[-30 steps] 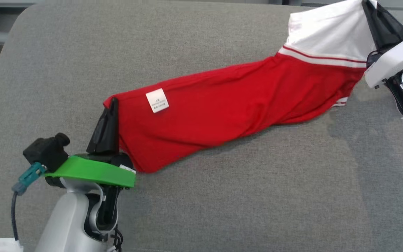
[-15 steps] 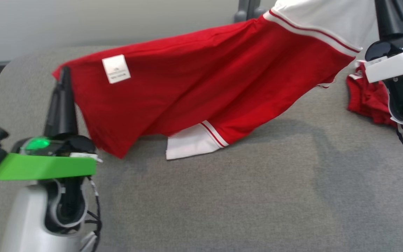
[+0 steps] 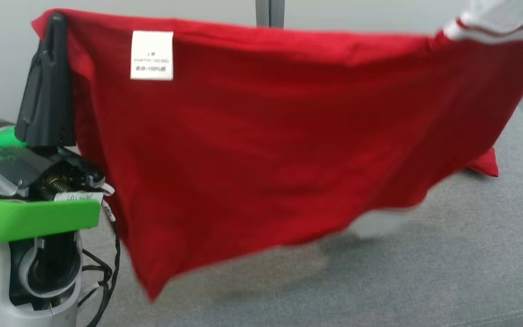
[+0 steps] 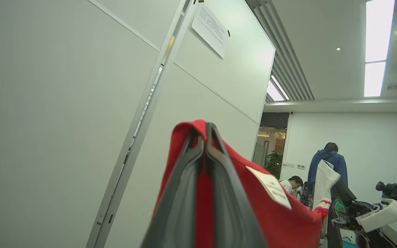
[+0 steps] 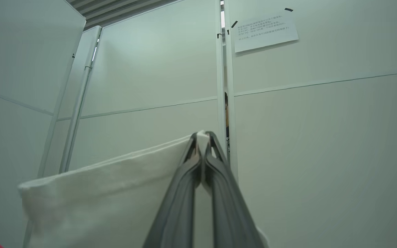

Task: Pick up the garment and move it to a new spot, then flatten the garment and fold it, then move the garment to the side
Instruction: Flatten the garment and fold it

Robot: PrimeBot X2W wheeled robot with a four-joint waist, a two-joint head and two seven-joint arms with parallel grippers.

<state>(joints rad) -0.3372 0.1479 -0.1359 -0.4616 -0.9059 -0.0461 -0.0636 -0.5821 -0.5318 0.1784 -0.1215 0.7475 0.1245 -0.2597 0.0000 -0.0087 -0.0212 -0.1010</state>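
The left gripper and right gripper each pinch tight the red fabric garment with white trim, stretched over a grey upholstered cushion.

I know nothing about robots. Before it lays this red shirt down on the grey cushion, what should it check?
1. Left jaws shut on the shirt's red corner: ok.
2. Right jaws shut on its white edge: ok.
3. Shirt hanging spread between both arms: ok.
4. Bottom edge lifted off the cushion: cannot tell, it is blurred.
5. Bare cushion in front to lay it on: ok.
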